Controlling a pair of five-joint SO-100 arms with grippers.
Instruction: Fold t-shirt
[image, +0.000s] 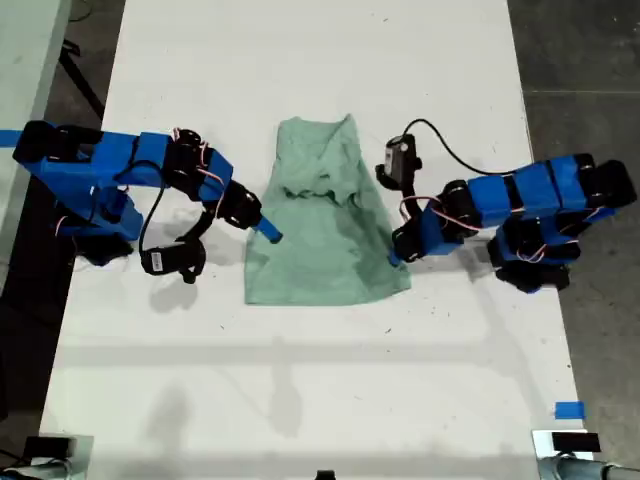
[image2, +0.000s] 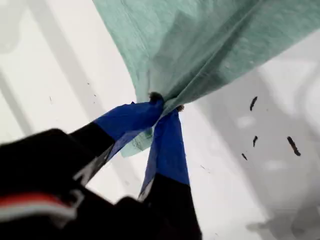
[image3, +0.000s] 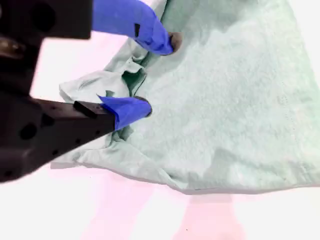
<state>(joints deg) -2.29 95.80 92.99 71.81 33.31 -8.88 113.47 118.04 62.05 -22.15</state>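
t-shirt (image: 320, 240) lies mostly flat mid-table (image: 300, 380), between the two arms. It is narrow at its far end and wider at its near end, with a rumpled ridge across its upper middle.

My first gripper (image: 395, 258) is at the shirt's edge on the exterior view's right, close to the near corner. Arm reaches in low from that side, elbow bent, wrist angled down to the cloth. In the first wrist view the blue-taped fingers (image2: 165, 145) are pressed together on a small bunch of shirt (image2: 200, 45) edge. The cloth is gathered into a point at my first gripper (image2: 162, 105) and fans away from it.

My second gripper (image: 268, 232) is at the shirt's opposite edge, about mid-length. Arm is stretched toward the shirt, forearm sloping down toward the cloth. In the second wrist view the fingers (image3: 130, 109) are spread, and my second gripper (image3: 156, 75) is over a crumpled fold of shirt (image3: 230, 110). Nothing is clamped between its tips. Cannot tell if the tips press down.
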